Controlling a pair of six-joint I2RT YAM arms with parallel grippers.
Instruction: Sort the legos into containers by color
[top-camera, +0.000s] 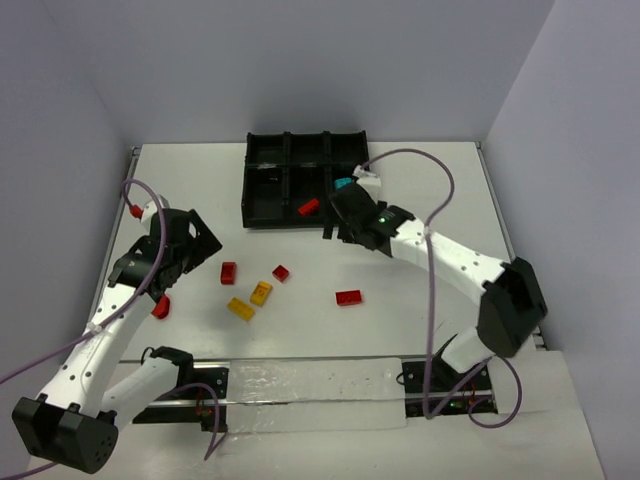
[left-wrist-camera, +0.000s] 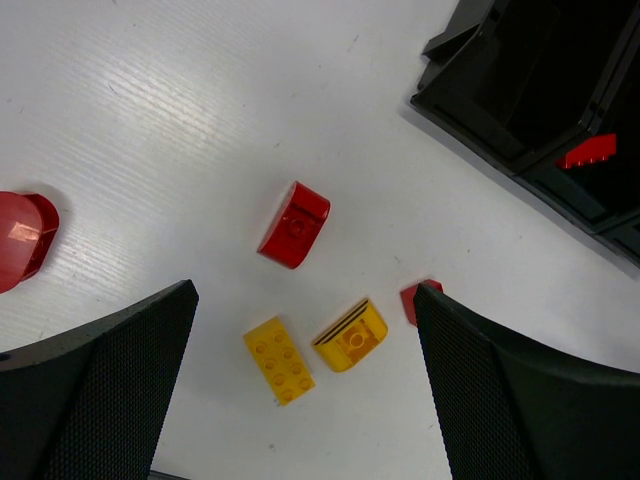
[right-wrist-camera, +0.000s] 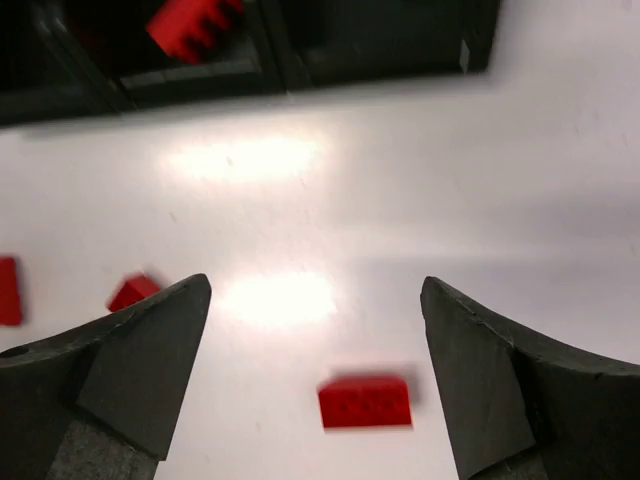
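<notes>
The black divided tray (top-camera: 268, 182) stands at the back of the table. A red lego (top-camera: 308, 207) lies in its middle front compartment, and a cyan lego (top-camera: 343, 184) shows in the right front one. My right gripper (top-camera: 337, 228) hovers open just in front of the tray and holds nothing. In the right wrist view a red lego (right-wrist-camera: 365, 402) lies below the open right gripper (right-wrist-camera: 315, 285). My left gripper (left-wrist-camera: 305, 292) is open above two yellow legos (left-wrist-camera: 280, 360) (left-wrist-camera: 350, 335) and a red lego (left-wrist-camera: 295, 224).
More red legos lie loose: one (top-camera: 281, 272) near the yellow pair, one (top-camera: 348, 297) mid-table, one (top-camera: 160, 306) under the left arm. Purple cables loop over both arms. The arm bases and a rail line the near edge.
</notes>
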